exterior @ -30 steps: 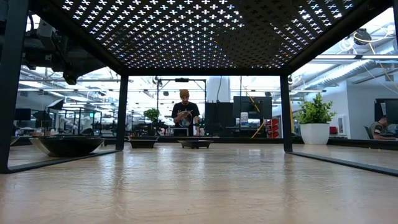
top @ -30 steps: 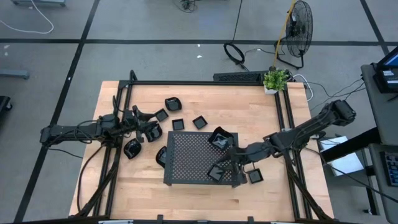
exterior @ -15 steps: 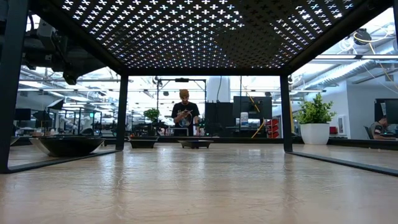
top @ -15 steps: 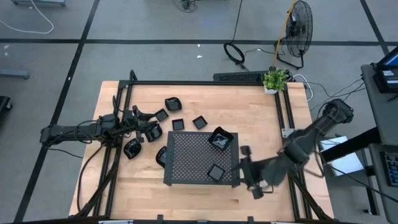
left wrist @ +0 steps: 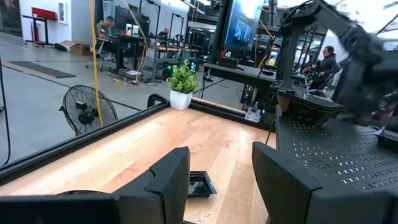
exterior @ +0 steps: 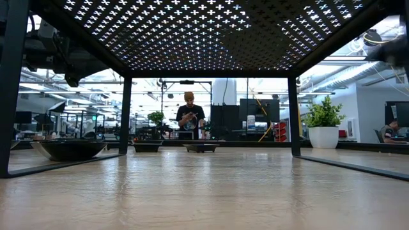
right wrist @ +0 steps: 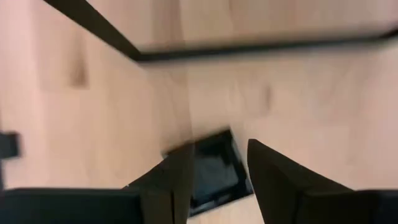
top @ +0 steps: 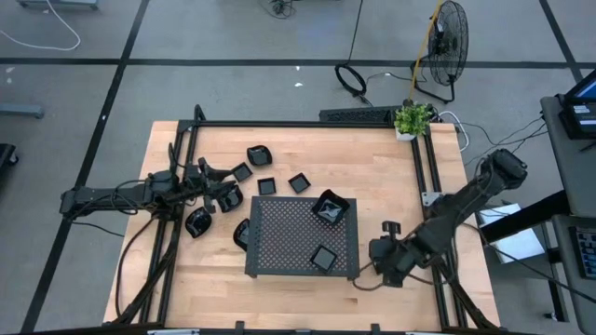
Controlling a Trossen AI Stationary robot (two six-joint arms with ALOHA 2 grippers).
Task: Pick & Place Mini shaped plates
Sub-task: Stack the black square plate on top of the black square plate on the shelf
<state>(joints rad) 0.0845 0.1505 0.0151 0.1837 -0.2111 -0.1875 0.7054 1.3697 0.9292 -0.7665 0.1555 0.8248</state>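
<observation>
The dark perforated tray (top: 303,234) stands on the wooden table and carries an angular black plate (top: 331,207) and a small square plate (top: 324,256). Several more black mini plates lie flat on the table left of and beyond the tray, for instance one (top: 258,154) and another (top: 299,181). My right gripper (top: 380,253) is open, just right of the tray, pointing down over a square black plate (right wrist: 214,168) that shows between its fingers. My left gripper (top: 219,191) is open and high above the left plates. One small plate (left wrist: 198,184) lies ahead of it.
A potted plant (top: 413,119) stands at the table's far right corner. Black frame rails (top: 430,177) run along the table's sides. The low view looks under the tray (exterior: 204,32) and shows a person (exterior: 190,118) in the room behind. Bare wood lies near the front edge.
My right gripper has gone from over the tray's near right corner toward the table's right edge, off the tray, and now hangs over the square plate on the table. The small square plate stays lying on the tray.
</observation>
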